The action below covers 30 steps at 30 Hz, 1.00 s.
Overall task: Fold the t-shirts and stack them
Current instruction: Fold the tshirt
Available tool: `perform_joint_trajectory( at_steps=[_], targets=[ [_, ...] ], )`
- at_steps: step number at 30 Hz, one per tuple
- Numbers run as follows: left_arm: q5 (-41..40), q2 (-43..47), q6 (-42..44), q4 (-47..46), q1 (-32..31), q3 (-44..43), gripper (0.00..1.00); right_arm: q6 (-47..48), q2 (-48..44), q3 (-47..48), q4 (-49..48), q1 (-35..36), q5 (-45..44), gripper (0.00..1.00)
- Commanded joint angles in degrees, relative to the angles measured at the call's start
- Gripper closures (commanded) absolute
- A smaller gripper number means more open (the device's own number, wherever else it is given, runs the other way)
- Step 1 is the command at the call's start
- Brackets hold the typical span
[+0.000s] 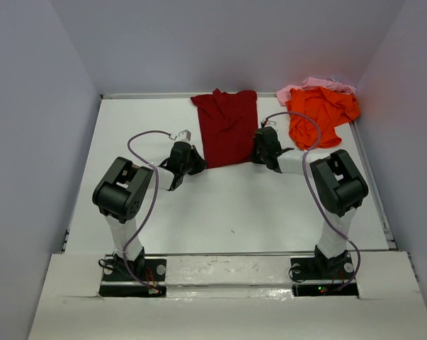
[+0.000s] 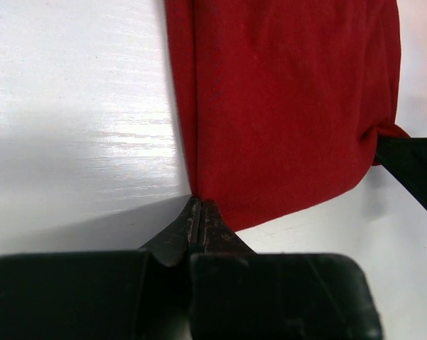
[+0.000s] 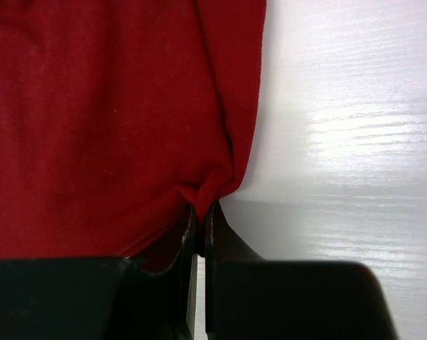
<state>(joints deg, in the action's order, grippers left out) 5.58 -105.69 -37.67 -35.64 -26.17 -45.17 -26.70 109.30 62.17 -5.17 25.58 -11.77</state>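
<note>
Your left tool has its fingers pressed together on the near left corner of the dark red cloth t-shirt. Your right tool is likewise closed, with the near right corner bunched up and pinched between its tips. Both hold the same hem edge, one at each end.

The shirt lies flat on the white desk between the two arms, running away from you as a broad panel. That suggests its sides are not yet turned in and pulling it straight is the step in hand. I'd judge it spread out, not yet folded.

Further out, in the far right corner, the bright orange t-shirt sits crumpled in a heap, with the pale pink t-shirt bunched just behind and touching it. Neither is folded, and no stack exists yet, so most of the task remains.
</note>
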Motion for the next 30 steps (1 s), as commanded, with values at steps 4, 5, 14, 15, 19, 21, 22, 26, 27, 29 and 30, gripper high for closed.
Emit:
perform_joint_trajectory(
  at_steps=[4, 5, 14, 15, 19, 21, 22, 26, 27, 29, 30],
  targets=[
    [-0.49, 0.66, 1.46, 2.41, -0.37, 0.08, 1.0, -1.6, -1.71, -2.66, 2.88, 0.34, 3.15, 1.0],
    [-0.75, 1.36, 1.63, 2.42, -0.46, 0.51, 1.0, -1.78, -2.59, -3.45, 2.88, 0.34, 3.24, 1.0],
    [-1.01, 8.55, 1.81, 4.0, -1.42, 6.23, 1.0, -3.54, -12.51, -13.02, 2.8, 3.15, 5.35, 1.0],
    [-1.01, 9.44, 1.72, 4.26, -1.51, 7.01, 1.0, -3.71, -13.57, -14.09, 2.88, 3.94, 5.53, 1.0],
    [-1.1, 14.71, 1.11, 5.05, -2.74, 12.2, 1.0, -4.5, -19.46, -19.45, 3.41, 5.88, 5.97, 1.0],
    [-0.93, 18.74, 0.41, 5.84, -3.62, 15.0, 1.0, -5.47, -23.92, -22.69, 4.46, 7.98, 5.62, 1.0],
    [-1.01, 20.33, 0.06, 6.28, -3.97, 15.98, 1.0, -5.64, -25.69, -23.67, 4.73, 7.99, 5.53, 1.0],
    [-1.89, 30.25, -1.53, 9.35, -6.42, 19.32, 1.0, -6.61, -34.46, -27.54, 9.12, 10.18, 5.18, 1.0],
    [-2.24, 31.84, -1.96, 10.32, -6.87, 19.68, 1.0, -6.7, -36.41, -28.15, 10.86, 10.19, 5.27, 1.0],
    [-3.38, 36.84, -2.41, 13.04, -7.57, 20.38, 1.0, -6.96, -42.11, -28.42, 14.46, 10.71, 5.09, 1.0],
    [-3.74, 38.18, -2.58, 13.92, -7.66, 20.47, 1.0, -6.88, -44.06, -28.25, 15.62, 10.72, 5.0, 1.0]
  ],
)
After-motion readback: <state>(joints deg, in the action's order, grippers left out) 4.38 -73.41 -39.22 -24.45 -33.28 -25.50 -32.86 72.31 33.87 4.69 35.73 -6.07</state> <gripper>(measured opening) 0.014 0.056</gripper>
